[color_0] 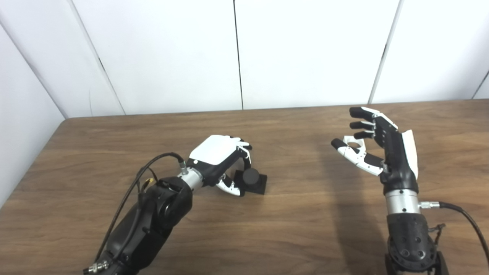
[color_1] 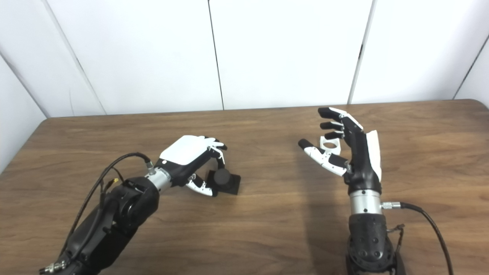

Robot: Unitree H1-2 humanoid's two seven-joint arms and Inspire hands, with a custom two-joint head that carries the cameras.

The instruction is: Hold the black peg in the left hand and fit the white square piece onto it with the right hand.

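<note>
The black peg (color_0: 252, 178), a round stub on a square base, rests on the wooden table (color_0: 290, 229) left of centre. My left hand (color_0: 219, 158) curls over it from the left. Its fingers (color_0: 246, 152) press the peg's back and its thumb touches the base's near-left corner. The white square piece (color_1: 331, 144), with a round hole in it, lies flat on the table at the right. My right hand (color_1: 345, 147) stands upright and open beside it. The thumb reaches in front of the piece and the fingers spread above it, touching nothing.
White wall panels (color_0: 305, 53) rise just behind the table's far edge (color_0: 244, 110). The table's left edge runs diagonally at the far left. Cables trail from both forearms, one looping beside the left wrist (color_0: 153, 164) and one off to the lower right (color_0: 462, 217).
</note>
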